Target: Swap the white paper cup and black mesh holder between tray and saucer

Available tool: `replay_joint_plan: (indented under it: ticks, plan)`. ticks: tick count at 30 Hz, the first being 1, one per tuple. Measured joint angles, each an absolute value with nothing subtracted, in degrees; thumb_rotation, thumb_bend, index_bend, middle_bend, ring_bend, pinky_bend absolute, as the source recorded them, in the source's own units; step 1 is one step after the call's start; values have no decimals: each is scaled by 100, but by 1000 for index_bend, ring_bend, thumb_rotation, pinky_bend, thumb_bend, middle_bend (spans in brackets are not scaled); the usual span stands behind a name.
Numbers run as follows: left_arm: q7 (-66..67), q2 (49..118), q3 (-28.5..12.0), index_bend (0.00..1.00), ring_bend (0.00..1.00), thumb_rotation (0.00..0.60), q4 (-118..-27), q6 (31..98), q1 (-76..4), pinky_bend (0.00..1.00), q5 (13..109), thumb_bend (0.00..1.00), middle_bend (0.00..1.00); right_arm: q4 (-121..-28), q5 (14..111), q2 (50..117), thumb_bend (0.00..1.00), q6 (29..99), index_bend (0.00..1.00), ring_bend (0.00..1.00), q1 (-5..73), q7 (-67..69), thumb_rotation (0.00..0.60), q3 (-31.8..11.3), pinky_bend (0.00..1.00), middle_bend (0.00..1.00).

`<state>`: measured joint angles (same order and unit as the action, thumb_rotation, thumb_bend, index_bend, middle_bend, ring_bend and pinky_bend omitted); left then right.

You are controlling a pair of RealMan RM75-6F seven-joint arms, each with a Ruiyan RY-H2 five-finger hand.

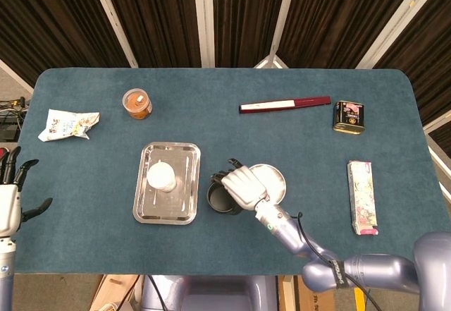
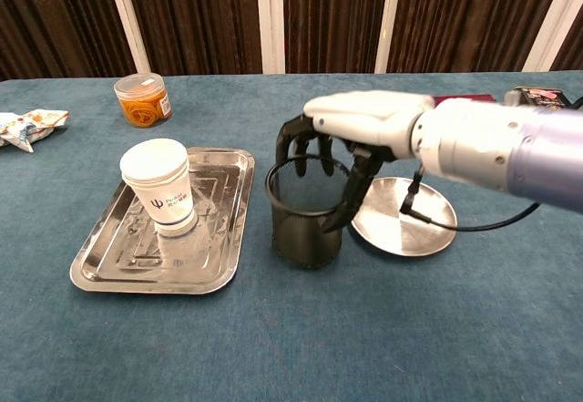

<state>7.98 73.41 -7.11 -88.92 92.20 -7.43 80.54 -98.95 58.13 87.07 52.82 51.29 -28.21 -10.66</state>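
Note:
The white paper cup (image 1: 161, 177) (image 2: 161, 188) stands on the steel tray (image 1: 184, 184) (image 2: 223, 229). Just right of the tray is the black mesh holder (image 1: 220, 199) (image 2: 303, 229), beside the round steel saucer (image 1: 273, 178) (image 2: 414, 229), which holds nothing. My right hand (image 1: 243, 187) (image 2: 369, 121) grips the holder from above, fingers wrapped around its outer far side and thumb down its outer right side. Whether the holder's base still touches the cloth is unclear. My left hand (image 1: 10, 199) hovers open at the table's left edge, far from everything.
An orange-lidded jar (image 1: 137, 103) (image 2: 143, 99) and a snack packet (image 1: 68, 124) (image 2: 23, 127) lie at the back left. A long red-and-white box (image 1: 285, 104), a black-and-gold tin (image 1: 349, 117) and a patterned carton (image 1: 362, 197) lie to the right.

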Motion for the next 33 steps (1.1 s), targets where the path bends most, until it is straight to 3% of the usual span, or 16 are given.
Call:
replay_joint_plan:
  ticks: [7,13,33]
  plan:
    - [885,7376,-703,231,0,600,-8890,9192,-745,128,8109,152,0,-10290,5765,7804,0,5425,435,456,4951,-2690,600,-1171,145,456]
    - [1093,7470,-713,232,0,600,-8886,9162,-753,128,8091,152,0,-10434,5639,6882,0,5151,435,457,4734,-2277,600,-1112,145,456]
    - [1322,7643,-754,235,0,600,-8828,9211,-735,128,8169,152,0,-9456,6379,7214,0,4777,435,452,4494,-1075,600,-858,133,456]
